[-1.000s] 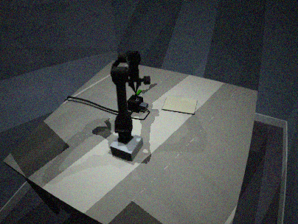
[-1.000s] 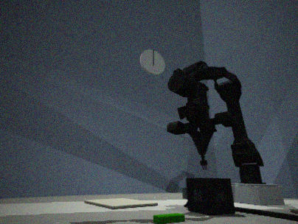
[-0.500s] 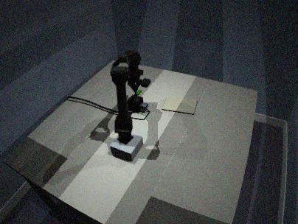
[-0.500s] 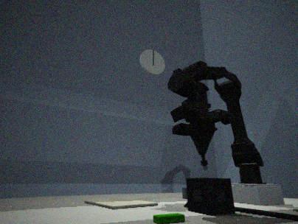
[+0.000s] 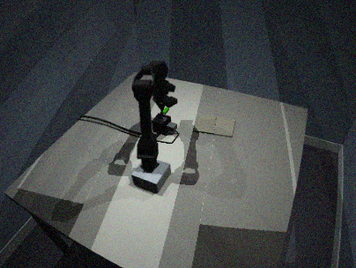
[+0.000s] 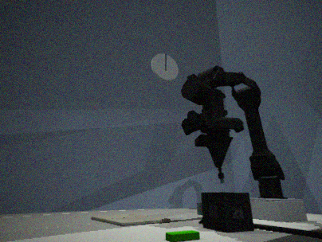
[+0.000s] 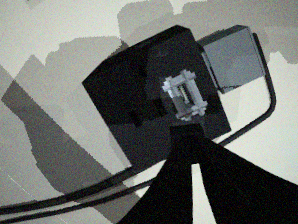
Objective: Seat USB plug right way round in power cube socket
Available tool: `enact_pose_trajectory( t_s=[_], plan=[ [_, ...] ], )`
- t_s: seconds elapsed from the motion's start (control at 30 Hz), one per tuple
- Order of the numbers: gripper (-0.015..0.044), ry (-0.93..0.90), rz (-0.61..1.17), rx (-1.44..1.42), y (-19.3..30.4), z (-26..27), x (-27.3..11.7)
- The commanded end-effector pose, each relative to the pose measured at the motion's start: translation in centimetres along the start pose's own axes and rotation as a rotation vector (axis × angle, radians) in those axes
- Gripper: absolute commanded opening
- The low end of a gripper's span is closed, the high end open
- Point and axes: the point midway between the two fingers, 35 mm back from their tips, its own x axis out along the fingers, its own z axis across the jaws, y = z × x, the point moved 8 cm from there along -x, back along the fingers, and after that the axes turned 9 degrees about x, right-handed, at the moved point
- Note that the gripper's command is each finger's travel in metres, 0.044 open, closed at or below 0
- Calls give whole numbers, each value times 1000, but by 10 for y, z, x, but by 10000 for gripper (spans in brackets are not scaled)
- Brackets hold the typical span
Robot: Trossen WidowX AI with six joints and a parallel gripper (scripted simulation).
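The black power cube (image 6: 227,212) (image 7: 120,85) stands on the table, with dark openings on its top in the wrist view. My gripper (image 6: 220,170) (image 7: 192,149) is shut on the USB plug and points down over the cube. A socket (image 6: 221,180) (image 7: 185,95) shows its pale frame in the wrist view, in line with the cube's edges. In the exterior view a gap shows between the plug and the cube's top, so the plug is out of the socket. Which socket lies under it, and which way round it faces, I cannot tell.
A grey box (image 7: 235,57) sits against the cube's side. Black cables (image 5: 106,124) (image 7: 75,195) run past the cube. A green block (image 5: 166,110) (image 6: 182,236) lies beyond the cube from the arm base. A thin flat board (image 5: 216,126) (image 6: 139,218) lies to one side.
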Motion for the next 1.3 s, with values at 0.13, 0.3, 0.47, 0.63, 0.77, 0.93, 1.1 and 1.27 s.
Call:
enact_pose_trajectory(
  t_s=[0.13, 0.3, 0.47, 0.63, 0.77, 0.93, 1.1, 1.27],
  plan=[
    [0, 1, 1, 202, 0, 0, 0],
    [0, 1, 0, 333, 0, 0, 0],
    [0, 1, 0, 464, 0, 0, 0],
    [0, 1, 0, 594, 0, 0, 0],
    [0, 1, 0, 699, 0, 0, 0],
    [0, 1, 0, 830, 0, 0, 0],
    [0, 1, 0, 961, 0, 0, 0],
    [0, 1, 0, 1092, 0, 0, 0]
  ],
)
